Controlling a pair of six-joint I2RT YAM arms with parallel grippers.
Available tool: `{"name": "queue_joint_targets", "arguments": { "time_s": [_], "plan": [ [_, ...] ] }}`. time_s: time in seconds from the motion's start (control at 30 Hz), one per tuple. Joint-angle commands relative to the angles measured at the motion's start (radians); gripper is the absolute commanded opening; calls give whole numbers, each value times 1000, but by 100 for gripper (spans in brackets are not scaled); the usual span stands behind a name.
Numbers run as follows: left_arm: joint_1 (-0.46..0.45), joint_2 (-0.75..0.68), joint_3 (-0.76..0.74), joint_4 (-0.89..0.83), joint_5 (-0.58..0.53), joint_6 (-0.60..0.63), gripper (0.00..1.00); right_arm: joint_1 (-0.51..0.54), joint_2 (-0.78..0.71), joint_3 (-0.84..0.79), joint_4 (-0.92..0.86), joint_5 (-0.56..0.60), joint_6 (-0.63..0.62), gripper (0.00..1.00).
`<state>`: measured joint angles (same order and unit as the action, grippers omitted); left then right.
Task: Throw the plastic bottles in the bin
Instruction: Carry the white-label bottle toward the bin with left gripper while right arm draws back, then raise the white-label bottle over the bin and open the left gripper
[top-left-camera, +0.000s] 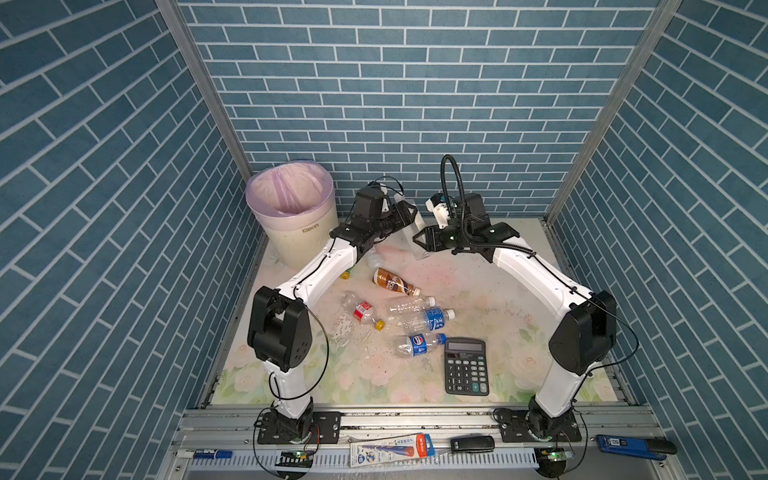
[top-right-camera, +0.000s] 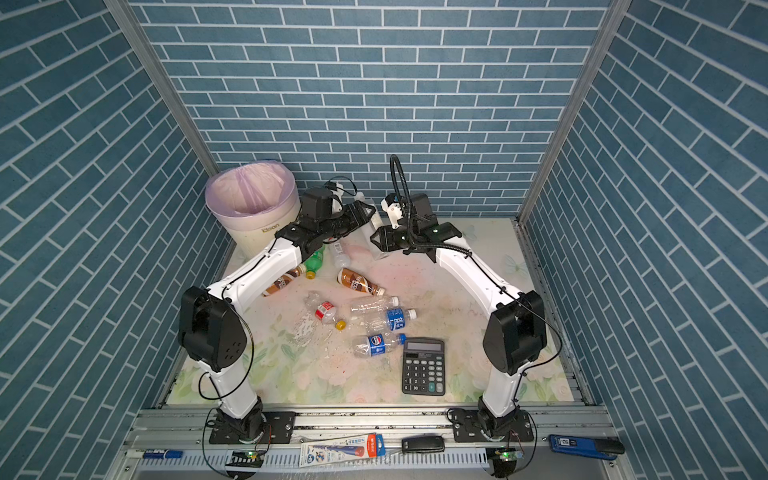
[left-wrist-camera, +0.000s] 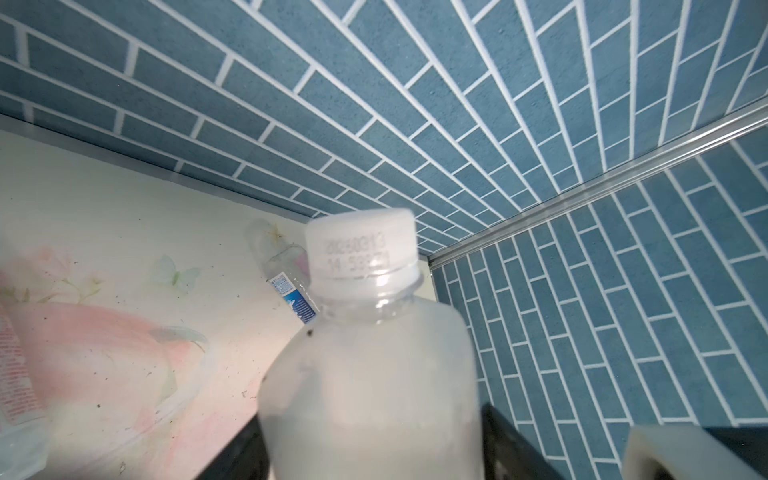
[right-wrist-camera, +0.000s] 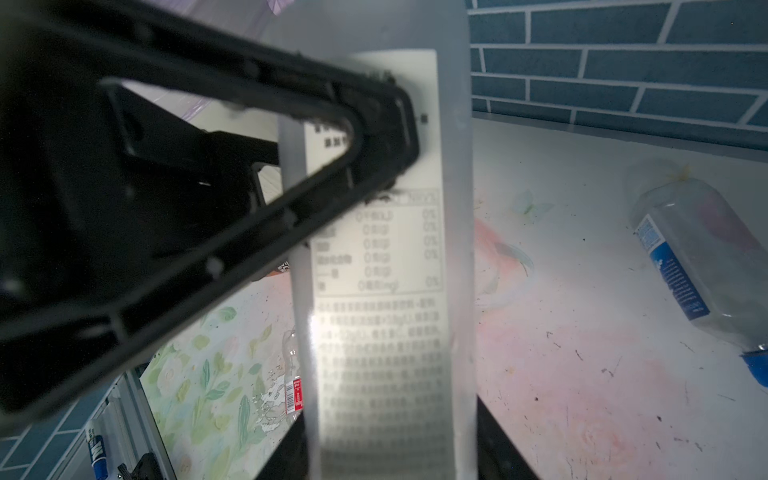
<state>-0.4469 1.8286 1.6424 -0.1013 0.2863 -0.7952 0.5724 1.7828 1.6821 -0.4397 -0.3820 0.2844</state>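
Right gripper (top-left-camera: 422, 243): I'm clamped on the lower body of the frosted bottle (left-wrist-camera: 370, 374), at the back middle of the table (top-left-camera: 498, 291).
Left gripper (top-left-camera: 409, 216): my jaws straddle its upper part (gripping or not, I cannot tell).
Bin (top-left-camera: 299, 237): back left, beside my left arm, apart from the bottle.

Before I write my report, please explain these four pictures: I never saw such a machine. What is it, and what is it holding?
It is two white robot arms. Two pictures look down from two overhead cameras; two come from cameras on the wrists. On the flowered table lie several plastic bottles and a black calculator; a lined bin stands at the back. The right jaws hold a frosted white bottle. The left jaws stand around the same bottle; whether they grip, I cannot tell.
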Motion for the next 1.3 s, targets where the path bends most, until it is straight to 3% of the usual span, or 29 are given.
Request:
{"name": "queue_joint_targets", "arguments": {
  "time_s": [0.0,0.13,0.33,0.6,0.83,1.1,1.27],
  "plan": [
    [-1,10,31,-7,-8,17,63,7,-42,-18,38,-30,1,48],
    [-1,2,37,-10,-11,34,52,10,-40,-18,41,-35,-1,51],
    [0,-15,53,-46,-30,82,44,12,-53,-18,44,-34,-3,64],
    [19,-88,77,-107,-150,226,41,13,-102,-21,60,-24,-8,82],
    [53,-186,74,-52,-267,384,37,33,-150,-39,155,-15,-7,99],
    [90,-271,108,26,-406,649,35,88,-137,39,270,-31,-19,99],
    [149,-331,85,135,-445,725,33,131,-85,148,305,-33,-33,99]
  ]
}}
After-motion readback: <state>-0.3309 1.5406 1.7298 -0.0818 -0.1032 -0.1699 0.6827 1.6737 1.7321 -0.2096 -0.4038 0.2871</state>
